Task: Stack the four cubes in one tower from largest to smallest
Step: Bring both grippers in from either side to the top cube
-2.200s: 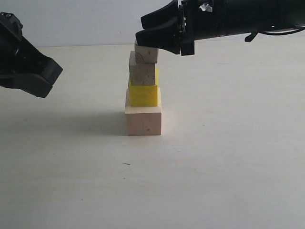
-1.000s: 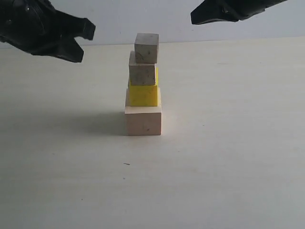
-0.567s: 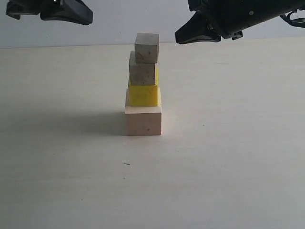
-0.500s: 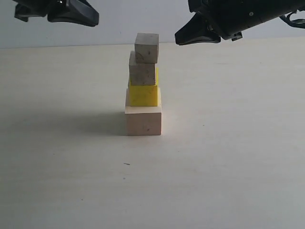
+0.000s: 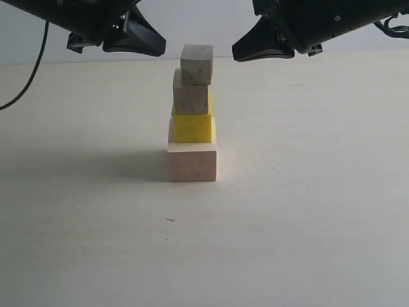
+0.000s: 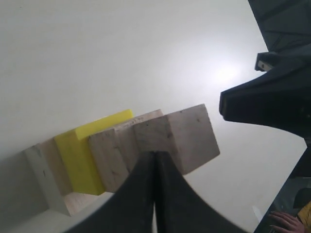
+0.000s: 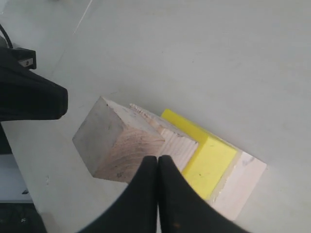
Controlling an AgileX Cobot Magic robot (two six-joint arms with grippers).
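The tower stands mid-table: a large pale wood cube (image 5: 192,162) at the bottom, a yellow cube (image 5: 192,127) on it, then a small wood cube (image 5: 190,98) and a smaller one (image 5: 196,64) on top, each a little off-centre. My left gripper (image 5: 158,50) hangs shut just left of the top cube, apart from it. My right gripper (image 5: 238,54) hangs shut just right of it, also apart. Both wrist views look along pressed-together fingers, left gripper (image 6: 155,156) and right gripper (image 7: 158,160), at the same stack: top cube (image 6: 182,136), yellow cube (image 7: 209,162).
The pale tabletop (image 5: 307,211) lies bare around the tower. A black cable (image 5: 29,77) trails from the left arm at the far left. The right gripper's tip (image 6: 252,104) shows in the left wrist view, the left's tip (image 7: 34,99) in the right wrist view.
The left gripper has come rightward toward the top cube. The right gripper has turned and shut, and is still moving slowly. The tower has not moved.
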